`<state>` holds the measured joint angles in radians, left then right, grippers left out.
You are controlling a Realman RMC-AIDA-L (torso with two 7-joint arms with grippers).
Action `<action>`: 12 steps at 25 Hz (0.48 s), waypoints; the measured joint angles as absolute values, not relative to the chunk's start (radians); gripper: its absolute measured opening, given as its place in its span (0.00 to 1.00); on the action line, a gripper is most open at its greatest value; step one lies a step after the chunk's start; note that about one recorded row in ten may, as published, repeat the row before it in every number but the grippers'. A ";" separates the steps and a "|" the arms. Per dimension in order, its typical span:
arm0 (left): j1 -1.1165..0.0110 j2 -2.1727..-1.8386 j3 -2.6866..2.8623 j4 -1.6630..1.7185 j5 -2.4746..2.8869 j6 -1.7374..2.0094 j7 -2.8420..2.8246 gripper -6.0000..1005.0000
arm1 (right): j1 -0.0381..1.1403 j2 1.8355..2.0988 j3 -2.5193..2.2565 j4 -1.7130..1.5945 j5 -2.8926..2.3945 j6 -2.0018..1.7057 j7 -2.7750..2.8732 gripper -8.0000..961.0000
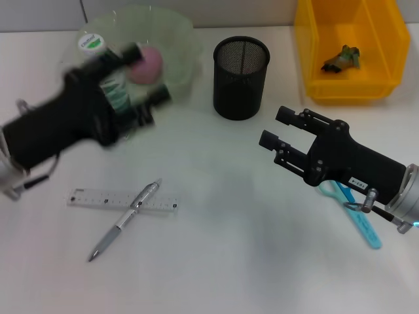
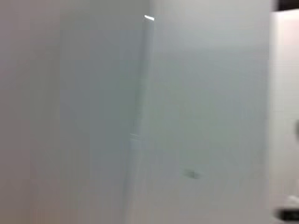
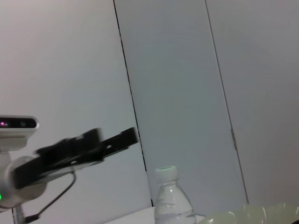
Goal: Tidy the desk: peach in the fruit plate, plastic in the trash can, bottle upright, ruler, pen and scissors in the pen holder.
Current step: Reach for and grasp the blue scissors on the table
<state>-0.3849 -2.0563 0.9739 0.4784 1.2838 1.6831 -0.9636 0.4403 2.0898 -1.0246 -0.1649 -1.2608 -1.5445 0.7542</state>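
In the head view we see the white surface (image 1: 216,196) with the left gripper (image 1: 145,75) blurred at the far left, its fingers spread in the air above the upright bottle (image 1: 105,65), whose white cap shows just by the near-left rim of the fruit plate (image 1: 177,39). The peach (image 1: 147,63) lies inside the fruit plate, just right of the bottle. The pen holder (image 1: 241,77) stands upright at the far middle, and the trash can (image 1: 350,49) sits at the far right with a small crumpled piece of plastic (image 1: 342,59) inside it. The right gripper (image 1: 277,128) hovers at the right, its fingers parted and holding nothing, pointing toward the pen holder. The scissors (image 1: 363,222) lie on the surface at the near right, partly hidden under the right arm. The ruler (image 1: 98,198) lies flat at the near left, and the pen (image 1: 124,220) lies diagonally across it. In the left wrist view we make out only a blurred pale wall. In the right wrist view we see the bottle's cap and neck (image 3: 170,193) standing upright, the rim of the fruit plate (image 3: 252,214) beside it, and the left gripper (image 3: 114,140) farther off, blurred.
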 joint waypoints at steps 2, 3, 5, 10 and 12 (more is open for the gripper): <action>-0.377 -2.055 0.988 0.538 1.387 1.754 -1.025 0.79 | 0.440 2.090 -1.025 -0.165 -1.261 -1.550 0.755 0.60; -0.376 -2.055 0.989 0.559 1.427 1.776 -1.049 0.79 | 0.440 2.089 -1.025 -0.167 -1.261 -1.554 0.755 0.60; -0.376 -2.055 0.989 0.559 1.427 1.776 -1.049 0.78 | 0.440 2.088 -1.025 -0.168 -1.261 -1.555 0.757 0.60; -0.384 -2.054 0.988 0.596 1.564 1.823 -1.128 0.78 | 0.440 2.085 -1.026 -0.170 -1.261 -1.555 0.779 0.60; -0.386 -2.055 0.987 0.596 1.594 1.825 -1.137 0.78 | 0.440 2.085 -1.029 -0.171 -1.261 -1.556 0.781 0.60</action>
